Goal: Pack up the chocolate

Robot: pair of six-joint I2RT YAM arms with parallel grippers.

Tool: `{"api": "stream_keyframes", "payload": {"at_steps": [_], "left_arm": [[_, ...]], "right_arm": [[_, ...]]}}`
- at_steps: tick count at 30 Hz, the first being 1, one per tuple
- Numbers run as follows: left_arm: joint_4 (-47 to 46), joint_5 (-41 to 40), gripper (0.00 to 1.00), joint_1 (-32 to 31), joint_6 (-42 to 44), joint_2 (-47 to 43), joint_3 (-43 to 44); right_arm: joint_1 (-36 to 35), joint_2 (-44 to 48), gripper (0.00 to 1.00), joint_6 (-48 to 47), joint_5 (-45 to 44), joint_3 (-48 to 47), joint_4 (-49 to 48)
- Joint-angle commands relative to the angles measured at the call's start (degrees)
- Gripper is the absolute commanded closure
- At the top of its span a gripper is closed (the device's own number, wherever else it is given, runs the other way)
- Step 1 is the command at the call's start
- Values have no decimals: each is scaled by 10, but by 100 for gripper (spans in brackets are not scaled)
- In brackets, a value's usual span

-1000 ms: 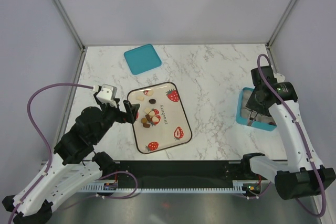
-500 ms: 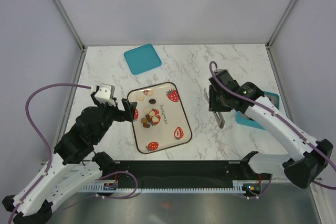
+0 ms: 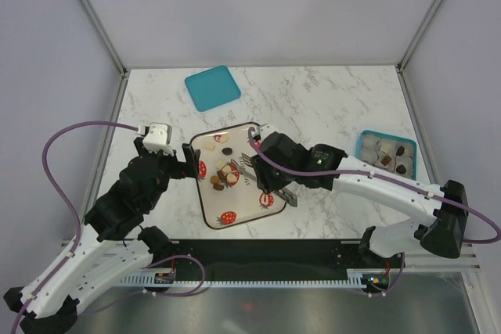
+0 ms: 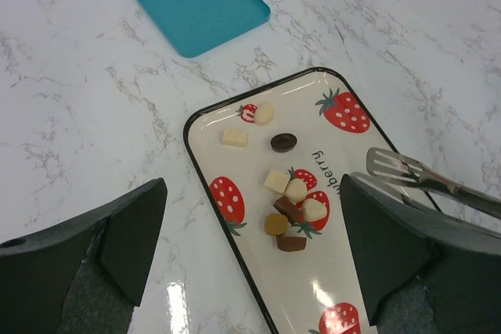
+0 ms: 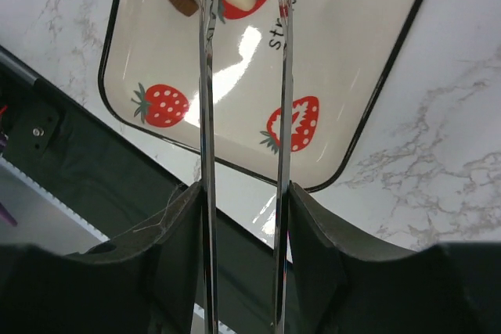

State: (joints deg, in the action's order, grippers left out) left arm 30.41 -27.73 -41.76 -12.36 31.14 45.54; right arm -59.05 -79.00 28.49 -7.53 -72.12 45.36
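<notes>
Steel tongs [image 4: 395, 168] clamped in right jaws near chocolate [image 4: 286, 209] on tray [image 4: 293, 287]; left jaws wide apart

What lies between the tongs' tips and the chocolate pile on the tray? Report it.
Nothing solid: only bare tray surface with printed lettering separates the tongs from the chocolate. The left wrist view shows it best.
</notes>
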Motion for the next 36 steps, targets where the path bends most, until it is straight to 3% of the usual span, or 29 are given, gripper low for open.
{"api": "stream_keyframes", "payload": {"at_steps": [1, 16, 36], "left_arm": [[-5, -48, 0, -3, 0, -5, 5], [-6, -76, 0, -3, 3, 9, 0], [-10, -78, 0, -3, 8, 9, -1]], "right_arm": [[-29, 22, 48, -40, 17, 31, -65], [-46, -65, 44, -130, 17, 67, -143], [-45, -142, 48, -149, 0, 37, -143]]}}
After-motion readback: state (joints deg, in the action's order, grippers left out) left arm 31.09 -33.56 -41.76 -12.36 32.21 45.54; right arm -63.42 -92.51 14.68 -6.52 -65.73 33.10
